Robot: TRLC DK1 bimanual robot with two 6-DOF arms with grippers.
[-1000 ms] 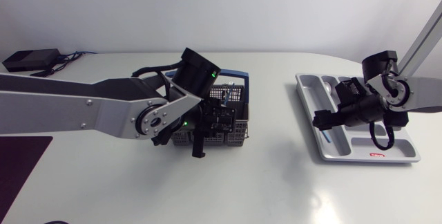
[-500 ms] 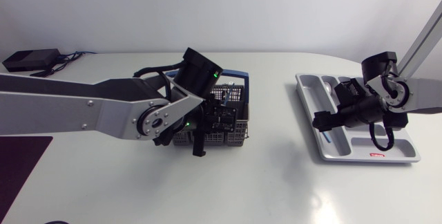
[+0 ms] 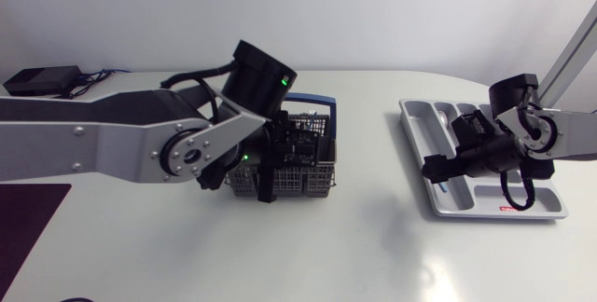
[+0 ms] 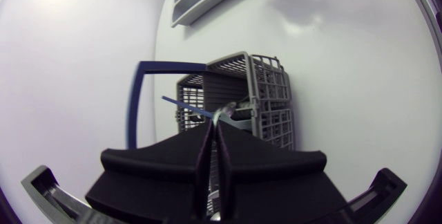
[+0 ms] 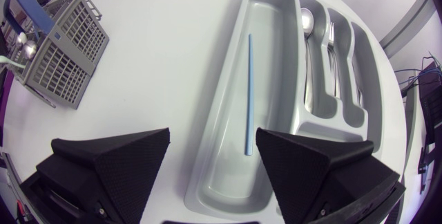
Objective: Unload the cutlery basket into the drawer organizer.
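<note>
Now: left claw pinches a utensil at the basket, right claw spread over the organizer

On the white table, a grey plastic mesh cutlery basket with a blue hoop handle stands left of centre. The left arm comes in from the left side and ends directly over the basket. The left claw has its two black wedge fingers pressed almost together. They pinch a thin silvery utensil whose tip pokes out just past the fingertips. What kind of utensil it is cannot be told. Ahead of the claw, a slim dark blue stick leans slantwise inside the basket.

Well apart from the basket, at the right side of the table, lies a light grey moulded drawer organizer with one long compartment and several narrower ones. The right arm comes in from the right side, and the right claw hangs above the long compartment with its fingers spread wide and nothing between them. A pale blue straight stick lies flat along that long compartment, ahead of the claw. In the narrow compartment beside it rests a silver spoon, bowl at the far end. More silver cutlery lies in the next compartment over.
</note>
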